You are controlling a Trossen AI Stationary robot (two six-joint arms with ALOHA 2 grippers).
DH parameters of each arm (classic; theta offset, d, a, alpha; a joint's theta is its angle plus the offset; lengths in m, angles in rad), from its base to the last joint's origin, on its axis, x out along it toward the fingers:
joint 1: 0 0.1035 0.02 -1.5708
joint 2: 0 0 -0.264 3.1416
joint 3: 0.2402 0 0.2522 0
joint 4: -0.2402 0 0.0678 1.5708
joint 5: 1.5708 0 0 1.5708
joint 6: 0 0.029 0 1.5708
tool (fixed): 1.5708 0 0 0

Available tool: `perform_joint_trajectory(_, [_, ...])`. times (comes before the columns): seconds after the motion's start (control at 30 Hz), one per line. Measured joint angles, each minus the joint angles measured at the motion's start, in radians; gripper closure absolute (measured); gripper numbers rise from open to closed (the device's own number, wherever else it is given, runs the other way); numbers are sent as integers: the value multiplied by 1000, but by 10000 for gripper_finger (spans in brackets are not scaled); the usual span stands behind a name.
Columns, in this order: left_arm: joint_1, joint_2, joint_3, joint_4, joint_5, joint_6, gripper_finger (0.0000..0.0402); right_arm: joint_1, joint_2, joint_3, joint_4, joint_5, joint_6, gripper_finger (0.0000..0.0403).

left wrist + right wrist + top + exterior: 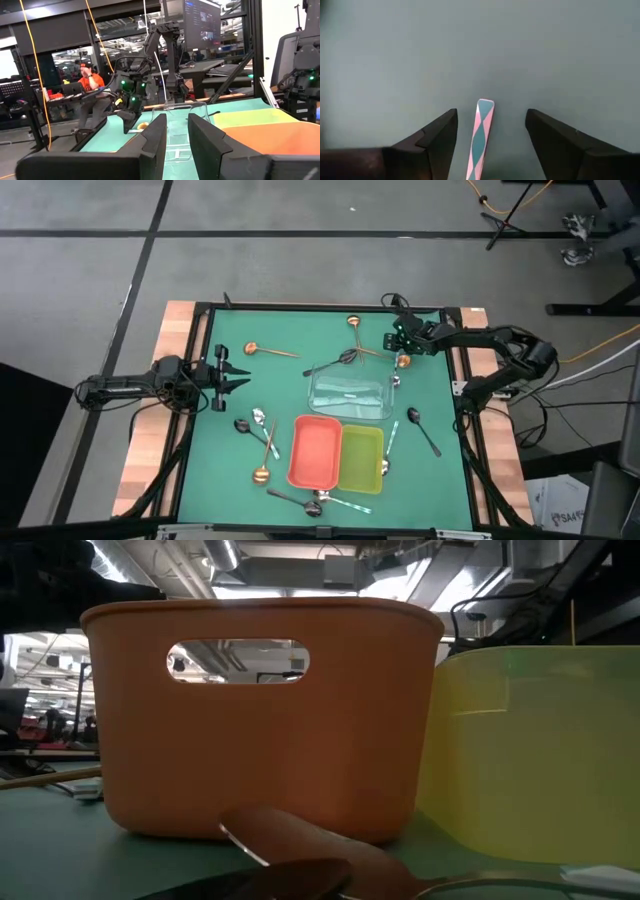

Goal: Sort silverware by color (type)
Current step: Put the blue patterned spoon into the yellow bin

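Silverware lies scattered on the green mat: a copper spoon (258,348) at the far left, silver and black spoons (256,420) left of the red tray (300,465), and a black spoon (415,417) at the right. My right gripper (392,340) is at the far right, tipped down and open. In the right wrist view its fingers (437,132) stand on either side of a pink-and-teal diamond-patterned handle end (483,120) that lies flat on the mat, without touching it. My left gripper (243,376) waits open at the left edge, nothing between its fingers (155,135).
A clear tray (382,408) stands mid-table, with the red tray and a yellow-green tray (376,438) side by side nearer the front. A copper spoon (353,322), a black utensil (345,358) and another copper piece (402,361) lie close to my right gripper. Wooden rails (178,315) edge the table.
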Motion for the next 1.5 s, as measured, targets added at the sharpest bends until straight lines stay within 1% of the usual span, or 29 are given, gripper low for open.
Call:
perform_joint_trajectory(0.33, [0,0,0,0,0,0,328,0,7,-2,-12,30,0,254])
perform_joint_trajectory(0.53, [0,0,0,0,0,0,328,-1,7,-2,-21,36,1,291])
perform_joint_trajectory(0.93, [0,0,0,0,0,0,328,-2,9,-3,-21,38,3,328])
perform_joint_trajectory(1.1, [0,0,0,0,0,0,328,-2,9,-3,-11,39,44,347])
perform_joint_trajectory(1.27, [0,0,0,0,0,0,328,-2,9,-3,-5,39,46,365])
perform_joint_trajectory(1.5, [0,0,0,0,0,0,328,-2,9,-3,-3,39,46,372])
